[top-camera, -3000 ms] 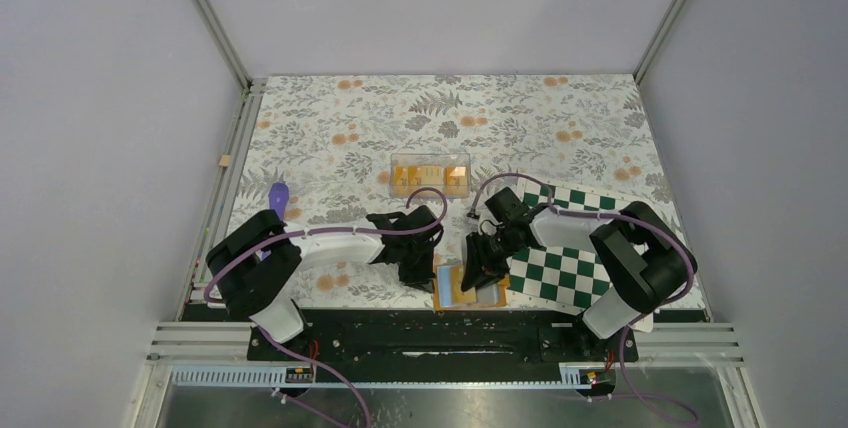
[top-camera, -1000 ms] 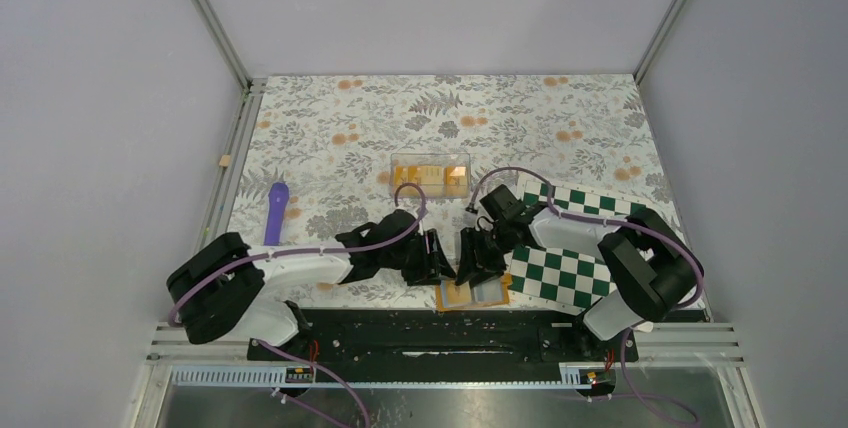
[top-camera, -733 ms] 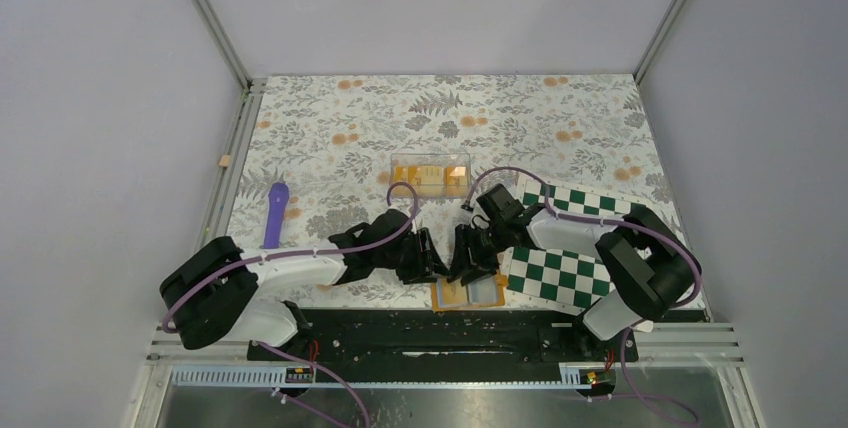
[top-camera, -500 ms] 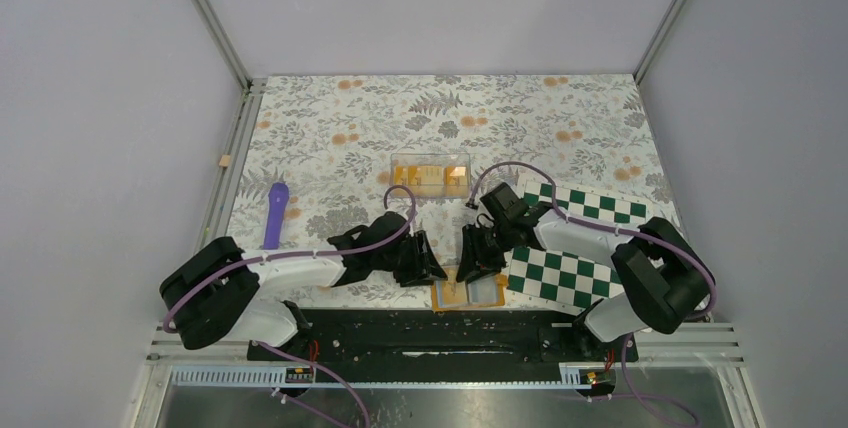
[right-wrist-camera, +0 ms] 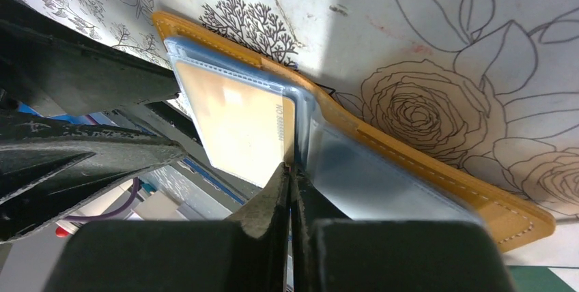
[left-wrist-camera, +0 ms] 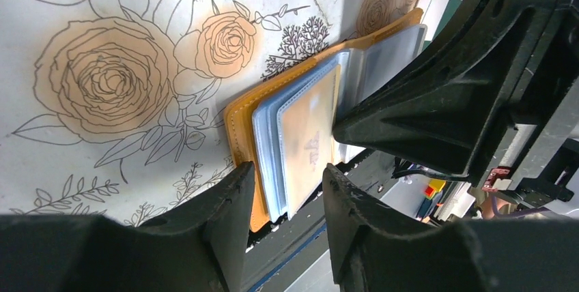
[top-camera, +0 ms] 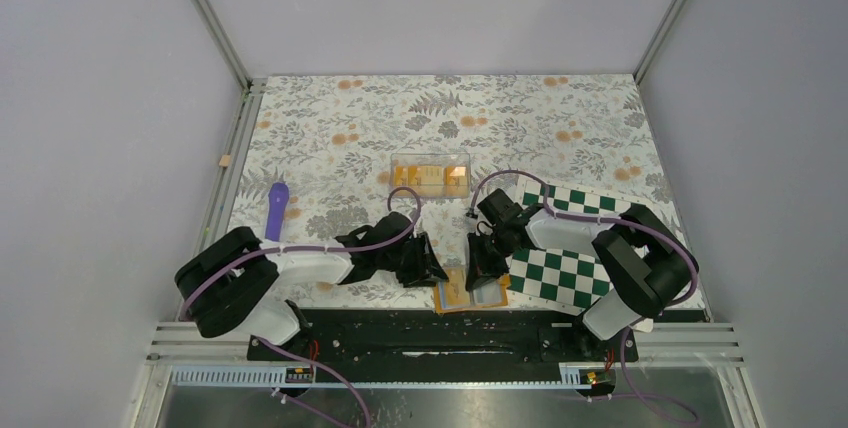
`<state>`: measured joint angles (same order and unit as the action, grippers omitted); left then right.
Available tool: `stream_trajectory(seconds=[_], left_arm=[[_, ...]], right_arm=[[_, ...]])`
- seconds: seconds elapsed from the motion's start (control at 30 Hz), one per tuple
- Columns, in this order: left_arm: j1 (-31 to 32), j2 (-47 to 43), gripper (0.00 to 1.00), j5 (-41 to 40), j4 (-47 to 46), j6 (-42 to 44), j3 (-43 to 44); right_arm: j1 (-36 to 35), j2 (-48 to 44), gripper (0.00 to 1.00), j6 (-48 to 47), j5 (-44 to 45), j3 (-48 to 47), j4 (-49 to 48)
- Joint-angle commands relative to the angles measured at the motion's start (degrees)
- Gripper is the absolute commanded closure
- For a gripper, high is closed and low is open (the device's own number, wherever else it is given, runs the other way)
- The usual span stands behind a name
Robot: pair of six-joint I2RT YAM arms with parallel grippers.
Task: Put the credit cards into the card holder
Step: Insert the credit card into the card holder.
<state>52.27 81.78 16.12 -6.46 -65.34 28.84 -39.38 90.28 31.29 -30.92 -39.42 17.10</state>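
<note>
The orange card holder lies open at the table's near edge, its light-blue sleeves up. One orange-yellow credit card sits inside a clear sleeve on its left half, and shows as the card in the left wrist view. My right gripper is shut, its tips resting at the holder's fold by the card's edge; nothing shows between them. My left gripper is open and straddles the near edge of the sleeves and holder without touching. More credit cards lie in a clear box further back.
One green-and-white chequered board lies under and beside the right arm. A purple object rests at the left. The table's front edge and black rail run just below the holder. The two grippers nearly meet.
My right gripper has closed fully and dropped onto the holder's fold. The left jaws have opened partway. The left arm's base link shifted a little.
</note>
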Motion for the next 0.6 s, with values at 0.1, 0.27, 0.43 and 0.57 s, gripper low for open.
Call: stream_trajectory(seconds=[0.1,0.27,0.43,0.57], left_arm=[[-0.19,1.09,0.60,1.55,-4.62,-0.23,0.87],[-0.16,-1.25,0.62,-0.78,-0.20,0.94,1.92],[-0.09,-4.39,0.61,-1.97,3.84,2.49,3.50],[-0.03,-4.70,0.61,-0.99,3.34,2.15,4.09]], right_arm=[[-0.41,1.89,0.99,-1.39,0.92,0.56,-1.08],[-0.43,2.53,0.99,-1.41,0.77,0.40,-1.03],[-0.40,3.12,1.00,-1.50,0.56,0.43,-1.12],[-0.41,3.43,1.00,-1.42,0.49,0.51,-1.44]])
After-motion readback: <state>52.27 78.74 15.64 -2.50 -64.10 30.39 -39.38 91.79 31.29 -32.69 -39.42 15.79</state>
